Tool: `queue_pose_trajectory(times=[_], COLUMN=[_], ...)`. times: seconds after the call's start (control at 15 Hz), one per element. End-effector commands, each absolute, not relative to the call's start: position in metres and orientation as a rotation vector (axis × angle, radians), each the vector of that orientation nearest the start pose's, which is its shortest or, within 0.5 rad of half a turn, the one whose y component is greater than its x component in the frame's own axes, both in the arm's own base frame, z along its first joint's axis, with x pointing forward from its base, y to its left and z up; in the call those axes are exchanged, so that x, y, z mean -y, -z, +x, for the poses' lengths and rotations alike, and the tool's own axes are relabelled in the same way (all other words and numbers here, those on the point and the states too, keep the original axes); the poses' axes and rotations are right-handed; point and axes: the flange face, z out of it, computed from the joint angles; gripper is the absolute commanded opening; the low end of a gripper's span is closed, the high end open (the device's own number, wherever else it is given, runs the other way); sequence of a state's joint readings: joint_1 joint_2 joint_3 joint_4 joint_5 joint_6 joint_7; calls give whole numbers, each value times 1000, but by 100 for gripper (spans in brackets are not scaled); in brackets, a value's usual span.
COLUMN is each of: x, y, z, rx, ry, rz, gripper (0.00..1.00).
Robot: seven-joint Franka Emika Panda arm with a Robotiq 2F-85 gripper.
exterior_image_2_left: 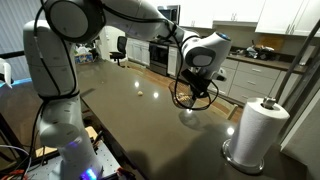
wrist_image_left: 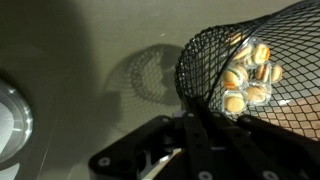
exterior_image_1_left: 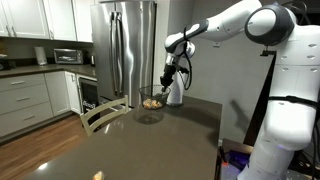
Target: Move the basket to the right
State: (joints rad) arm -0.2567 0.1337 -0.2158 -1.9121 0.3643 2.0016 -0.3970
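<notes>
The basket (wrist_image_left: pixel 245 60) is a small round black wire-mesh bowl with pale tan round items inside. In the wrist view it fills the upper right, tilted, and its shadow falls on the table to its left. My gripper (wrist_image_left: pixel 192 125) is shut on the basket's rim. In both exterior views the basket (exterior_image_1_left: pixel 151 104) (exterior_image_2_left: pixel 192 93) hangs from the gripper (exterior_image_1_left: pixel 166 84) (exterior_image_2_left: pixel 198 74) just above the dark table, over its own shadow.
A white paper-towel roll (exterior_image_2_left: pixel 255 130) stands on a round metal base near the basket, also seen behind it (exterior_image_1_left: pixel 175 92). A small pale item (exterior_image_2_left: pixel 141 93) lies on the dark table (exterior_image_2_left: pixel 130 120). A chair (exterior_image_1_left: pixel 100 115) stands at the table's edge, and a steel fridge (exterior_image_1_left: pixel 130 50) behind.
</notes>
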Motion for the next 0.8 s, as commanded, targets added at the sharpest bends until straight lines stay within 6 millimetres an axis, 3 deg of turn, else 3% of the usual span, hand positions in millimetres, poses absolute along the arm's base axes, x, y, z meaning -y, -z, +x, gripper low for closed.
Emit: queue_pose_trajectory(times=[0.0, 0.4, 0.73], x=[246, 242, 242], y=[-413, -386, -347], z=[536, 546, 542], rx=[-383, -406, -427], ry=[184, 183, 160], rz=[-2814, -2838, -2842], gripper=[6, 6, 5])
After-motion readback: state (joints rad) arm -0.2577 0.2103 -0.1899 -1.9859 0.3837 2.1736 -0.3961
